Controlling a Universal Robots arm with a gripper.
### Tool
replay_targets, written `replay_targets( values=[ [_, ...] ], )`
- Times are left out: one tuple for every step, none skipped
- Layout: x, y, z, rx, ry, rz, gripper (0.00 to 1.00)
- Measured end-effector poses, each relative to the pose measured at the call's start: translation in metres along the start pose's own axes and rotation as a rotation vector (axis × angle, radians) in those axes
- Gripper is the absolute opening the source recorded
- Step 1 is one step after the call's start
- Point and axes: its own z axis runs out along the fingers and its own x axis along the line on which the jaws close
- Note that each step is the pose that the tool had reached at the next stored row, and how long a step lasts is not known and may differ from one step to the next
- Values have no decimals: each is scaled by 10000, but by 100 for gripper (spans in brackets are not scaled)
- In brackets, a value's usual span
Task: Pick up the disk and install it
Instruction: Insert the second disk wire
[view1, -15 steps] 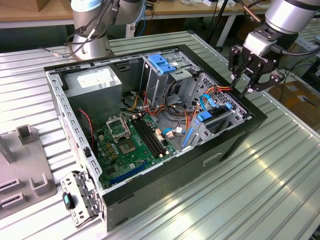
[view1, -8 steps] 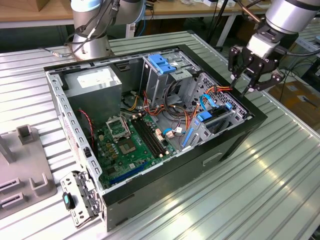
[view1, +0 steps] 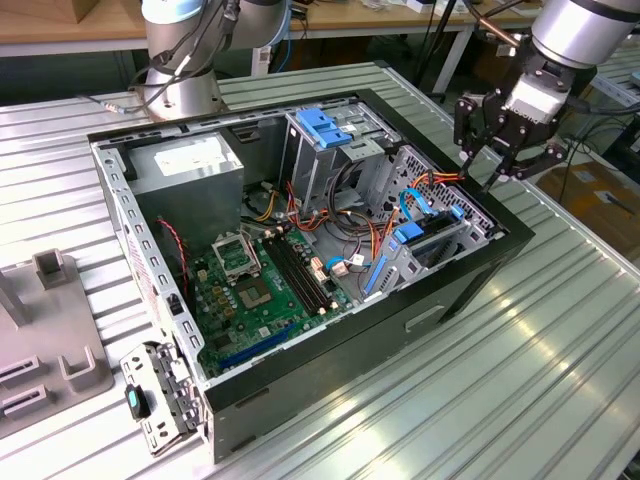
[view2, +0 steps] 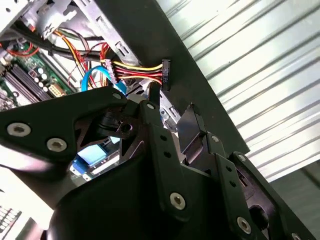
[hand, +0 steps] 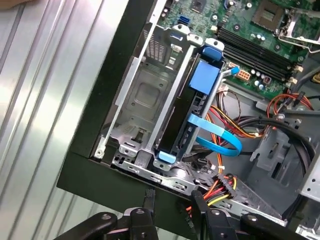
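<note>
Exterior view: an open computer case (view1: 300, 390) lies on a ribbed metal desk (view1: 520, 370). The tool (view1: 497, 165) hangs above the case's corner toward the exterior view's right, its fingers spread and holding nothing. The disk (view1: 432, 238), dark with blue end tabs, sits on edge in the drive cage (view1: 450, 225) just below the tool. A motherboard (view1: 260, 290) covers the case floor, and a grey box (view1: 190, 165) stands at the far end.

Second wrist view: the tool's black linkage (view2: 150, 165) fills the foreground. Behind it a blue part of the disk (view2: 95, 155) shows, beside a bundle of coloured wires (view2: 135, 70).

First wrist view: the disk (hand: 192, 107) stands seated in a cage slot (hand: 145, 100), with a blue cable (hand: 215, 135) looping beside it. The tool's fingers (hand: 150, 200) are apart, just outside the case wall, clear of the disk.
</note>
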Motion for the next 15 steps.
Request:
replay_targets(
  values=[
    [0,0,0,-4,-15,-214,42],
    [0,0,0,-6,-25,-383,42],
    [0,0,1,-10,-40,-601,42],
    [0,0,1,-13,-51,-767,42],
    [0,-1,1,-16,-65,-984,42],
    [1,-2,1,-19,-74,-1124,42],
    [2,-4,1,-21,-81,-1235,42],
    [2,-5,1,-22,-85,-1301,42],
    [2,-6,2,-22,-87,-1322,42],
    [2,-6,1,-22,-88,-1327,42],
    [2,-6,1,-22,-87,-1329,42],
    [2,-6,1,-23,-87,-1330,42],
    [2,-6,1,-23,-87,-1331,42],
    [2,-6,1,-23,-87,-1331,42],
    [2,-7,1,-22,-87,-1332,42]
  ],
)
